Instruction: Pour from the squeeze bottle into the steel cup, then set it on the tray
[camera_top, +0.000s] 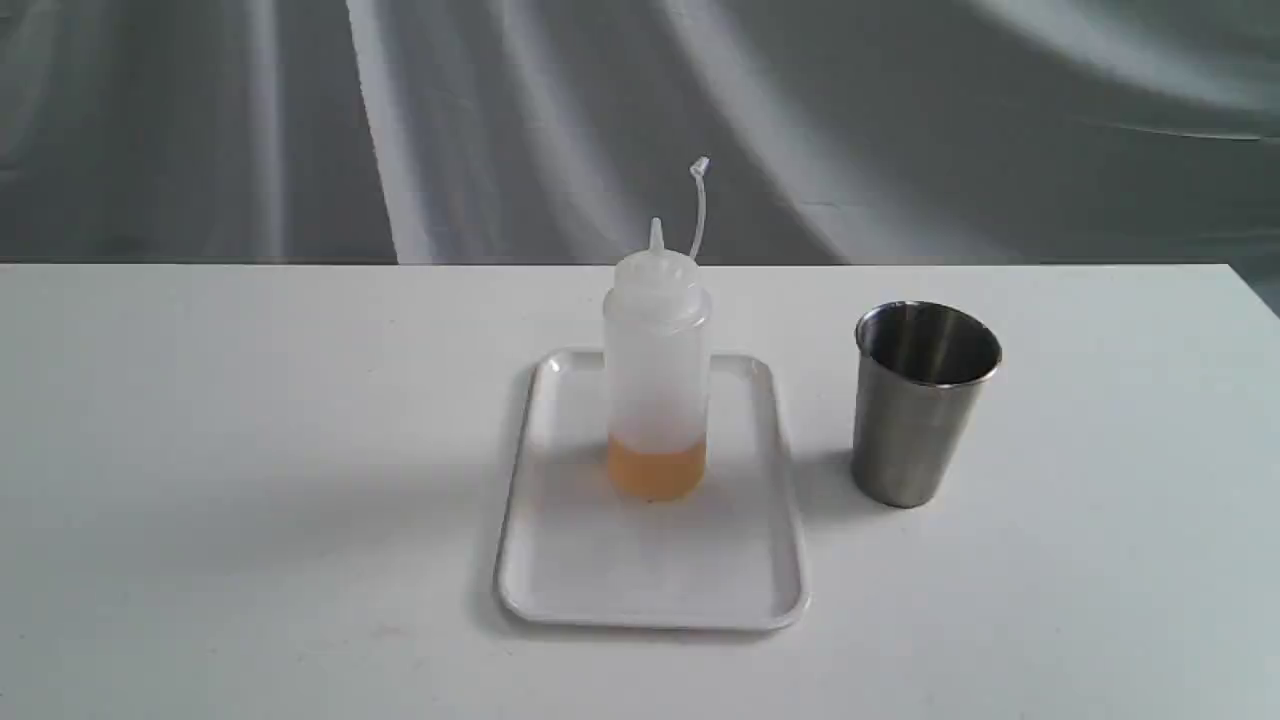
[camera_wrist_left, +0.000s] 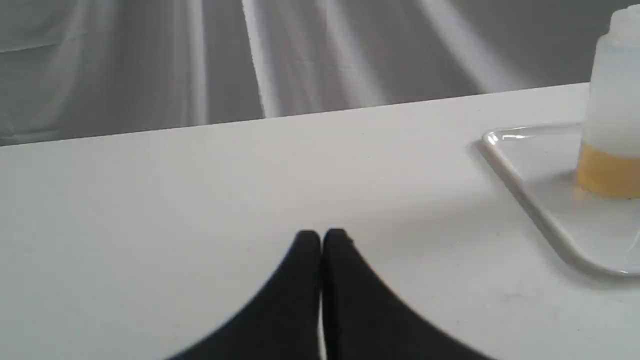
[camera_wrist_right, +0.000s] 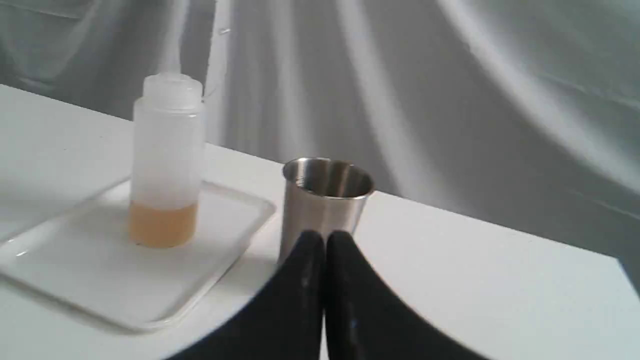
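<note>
The squeeze bottle (camera_top: 656, 375) stands upright on the white tray (camera_top: 600, 570) at the table's middle, amber liquid at its bottom and its cap strap curling up. The steel cup (camera_top: 922, 400) stands upright on the table to the right of the tray, apart from it. Neither arm shows in the exterior view. In the left wrist view my left gripper (camera_wrist_left: 321, 236) is shut and empty over bare table, with the tray (camera_wrist_left: 530, 195) and bottle (camera_wrist_left: 612, 125) off to one side. My right gripper (camera_wrist_right: 324, 236) is shut and empty, well short of the cup (camera_wrist_right: 320, 202); bottle (camera_wrist_right: 166, 165) and tray (camera_wrist_right: 80, 280) lie beyond.
The white table (camera_top: 250, 480) spreads bare to the left of the tray, with its back edge against a grey draped cloth (camera_top: 500, 120). The table's right corner shows at the far right (camera_top: 1245, 285).
</note>
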